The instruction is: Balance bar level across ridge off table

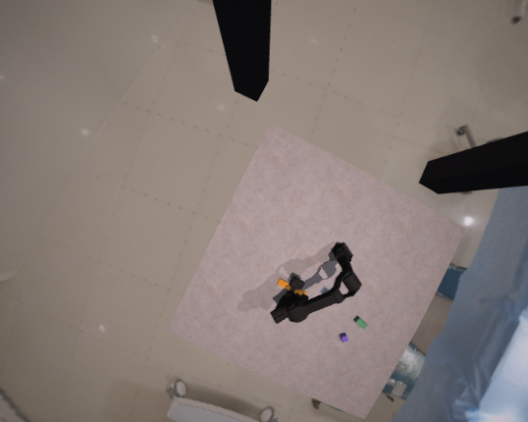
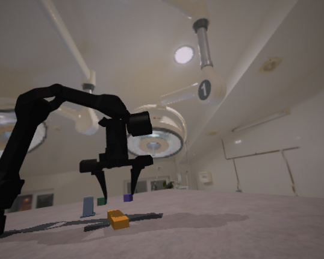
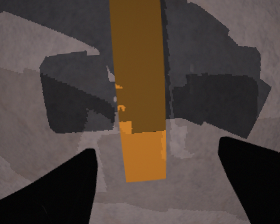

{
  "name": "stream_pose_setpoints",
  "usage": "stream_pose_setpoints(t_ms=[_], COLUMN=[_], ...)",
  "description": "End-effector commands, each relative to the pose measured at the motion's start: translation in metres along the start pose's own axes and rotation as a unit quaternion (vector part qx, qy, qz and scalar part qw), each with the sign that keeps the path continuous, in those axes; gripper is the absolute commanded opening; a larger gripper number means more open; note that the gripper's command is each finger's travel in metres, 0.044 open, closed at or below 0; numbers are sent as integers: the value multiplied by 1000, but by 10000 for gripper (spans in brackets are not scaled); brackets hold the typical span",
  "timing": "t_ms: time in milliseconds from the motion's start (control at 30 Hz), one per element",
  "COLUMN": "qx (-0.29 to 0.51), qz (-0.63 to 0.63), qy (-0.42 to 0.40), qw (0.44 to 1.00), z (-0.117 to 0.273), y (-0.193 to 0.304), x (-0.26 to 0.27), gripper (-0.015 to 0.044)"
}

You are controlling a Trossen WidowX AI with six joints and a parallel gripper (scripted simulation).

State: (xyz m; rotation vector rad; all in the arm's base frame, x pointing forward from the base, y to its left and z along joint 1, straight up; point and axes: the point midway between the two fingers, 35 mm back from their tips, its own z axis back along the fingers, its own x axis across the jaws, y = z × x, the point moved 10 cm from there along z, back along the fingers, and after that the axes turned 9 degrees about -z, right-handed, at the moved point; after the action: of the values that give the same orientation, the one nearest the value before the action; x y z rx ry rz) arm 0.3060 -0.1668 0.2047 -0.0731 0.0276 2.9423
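Above the orange bar [image 1: 283, 283] [image 2: 118, 221] [image 3: 143, 156], lower centre, the open, empty gripper [image 1: 298, 290] [image 2: 120, 199] [image 3: 159, 152] risked an off-middle grasp (fingers neared one end), tipping it later.

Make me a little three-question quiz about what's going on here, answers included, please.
1. True or false: the claw is gripping the orange bar.
2. Which block stands nearer the green block: A) the purple block, or B) the orange bar?
3. Fill in the blank: the orange bar lies on the ____, so it still has to be balanced.

Key: 1. False, its fingers are apart with nothing between them. 2. A. 3. Table.
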Motion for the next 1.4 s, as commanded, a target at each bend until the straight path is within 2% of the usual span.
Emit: stream_pose_setpoints(t_ms=[0, 767, 1267, 1367], qx=[-2, -2, -2, -3], qz=[2, 2, 2, 0], qy=[-9, -9, -9, -9], qw=[1000, 1000, 1000, 1000], z=[-24, -54, -54, -53], y=[0, 0, 0, 0], x=[2, 3, 3, 3], gripper=[315, 315, 315, 236])
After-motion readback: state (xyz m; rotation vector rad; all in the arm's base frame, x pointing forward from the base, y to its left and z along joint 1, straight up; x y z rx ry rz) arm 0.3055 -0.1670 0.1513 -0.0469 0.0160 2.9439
